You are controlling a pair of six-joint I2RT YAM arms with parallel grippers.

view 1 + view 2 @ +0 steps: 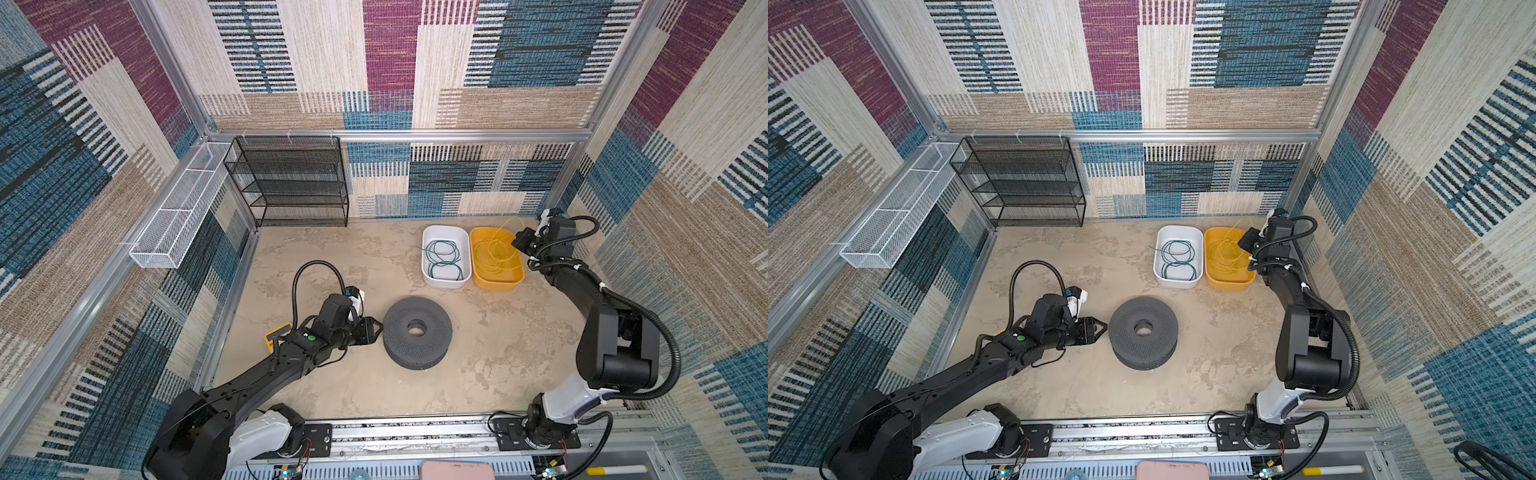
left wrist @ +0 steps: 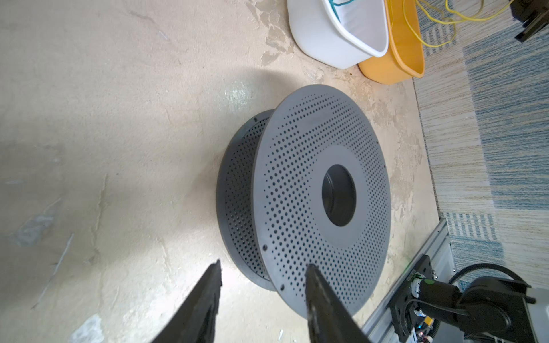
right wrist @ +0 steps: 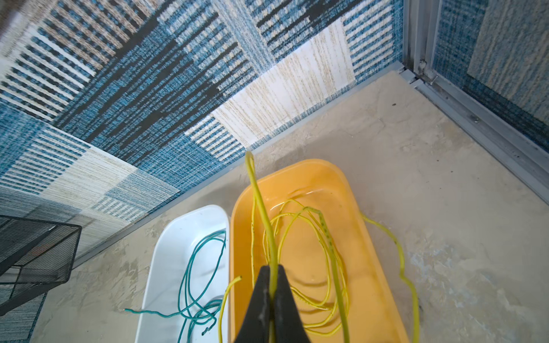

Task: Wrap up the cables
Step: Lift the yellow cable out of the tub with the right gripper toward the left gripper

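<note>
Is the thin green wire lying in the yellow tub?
No, the thin dark green wire lies coiled in the white plastic tub, next to the yellow plastic tub.

I'm looking at a yellow cable (image 3: 263, 213) and an orange tub (image 3: 326, 181), a green cable (image 3: 181, 291) and a white tub (image 3: 178, 237), a dark grey spool (image 2: 297, 178) dotted with holes, a mottled beige floor (image 1: 332, 257), and walls (image 1: 390, 62) showing blue, maroon and beige striped patches.
</note>
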